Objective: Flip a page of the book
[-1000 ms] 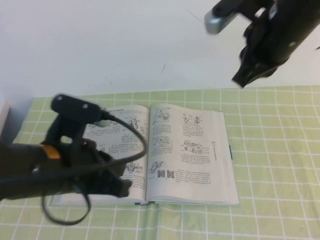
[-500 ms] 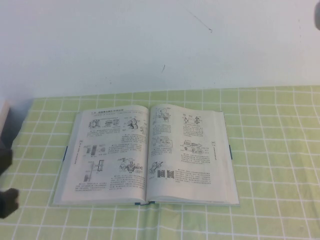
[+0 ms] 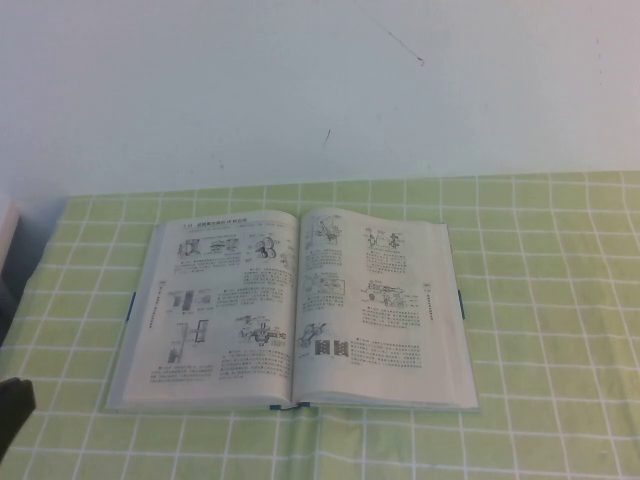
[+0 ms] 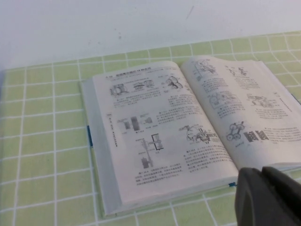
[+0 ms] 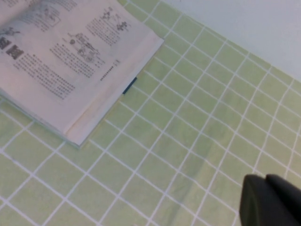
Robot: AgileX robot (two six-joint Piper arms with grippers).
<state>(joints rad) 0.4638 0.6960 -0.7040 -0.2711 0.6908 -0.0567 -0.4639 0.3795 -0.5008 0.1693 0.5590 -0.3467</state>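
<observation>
Open and flat on the checked cloth (image 3: pixel 540 300) lies the book (image 3: pixel 295 305), well clear of left gripper (image 4: pixel 272 197) and right gripper (image 5: pixel 273 201), both cut off, grip impossible to tell, nothing visibly held.

The book (image 3: pixel 295 310) lies open and flat in the middle of the table (image 3: pixel 540 300), on the checked cloth (image 3: pixel 560 400). The wall (image 3: pixel 300 90) stands behind it, at 12 o'clock. The left gripper (image 4: pixel 270 197) is off the book, near its front edge, down at about 7 o'clock from the book. The right gripper (image 5: pixel 270 200) hangs over bare cloth, well apart from the book, out past its right edge at about 3 o'clock.
</observation>
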